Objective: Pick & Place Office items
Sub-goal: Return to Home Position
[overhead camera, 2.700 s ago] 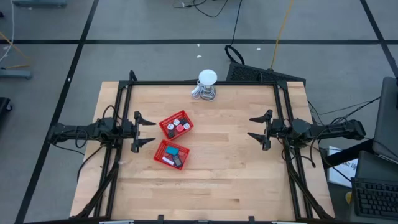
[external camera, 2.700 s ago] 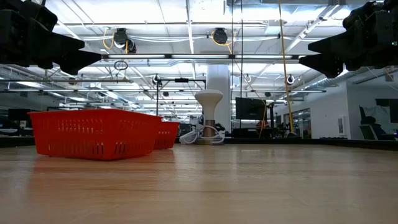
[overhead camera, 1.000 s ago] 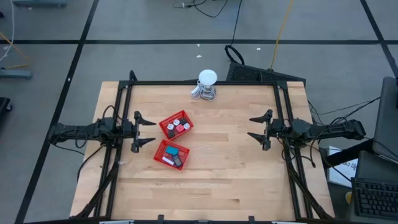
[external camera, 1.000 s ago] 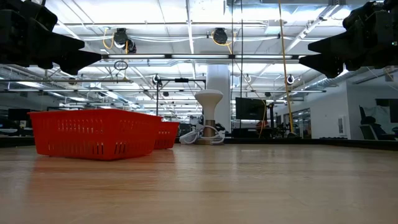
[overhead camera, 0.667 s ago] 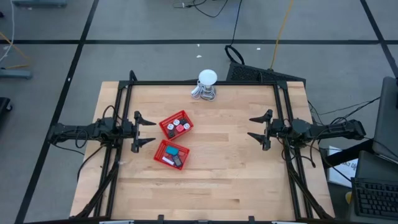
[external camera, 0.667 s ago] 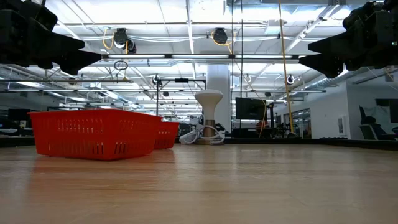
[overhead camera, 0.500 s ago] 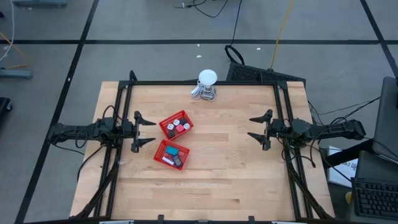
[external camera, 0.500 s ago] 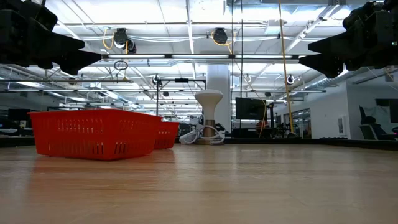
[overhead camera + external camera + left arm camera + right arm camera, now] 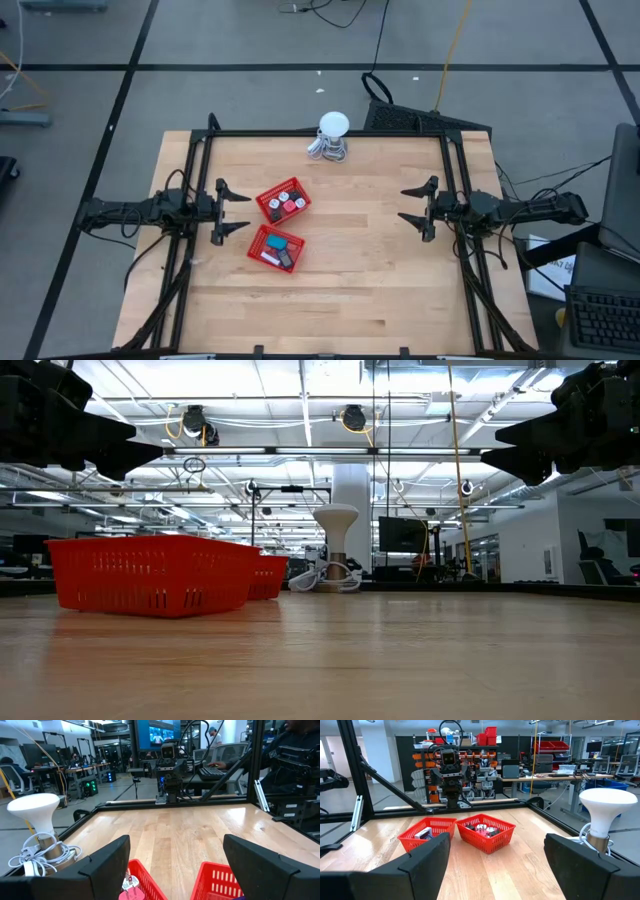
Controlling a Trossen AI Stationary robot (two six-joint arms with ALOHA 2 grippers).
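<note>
The left gripper and right gripper hovered over opposite sides of the table, fingers spread, holding nothing. The office items lay inside two red baskets near the left gripper

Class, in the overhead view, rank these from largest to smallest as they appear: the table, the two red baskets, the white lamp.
1. Table.
2. Upper basket and lower basket: they look alike, so tied.
3. Lamp.

Bright ceiling lights cast soft shadows on the table.
</note>
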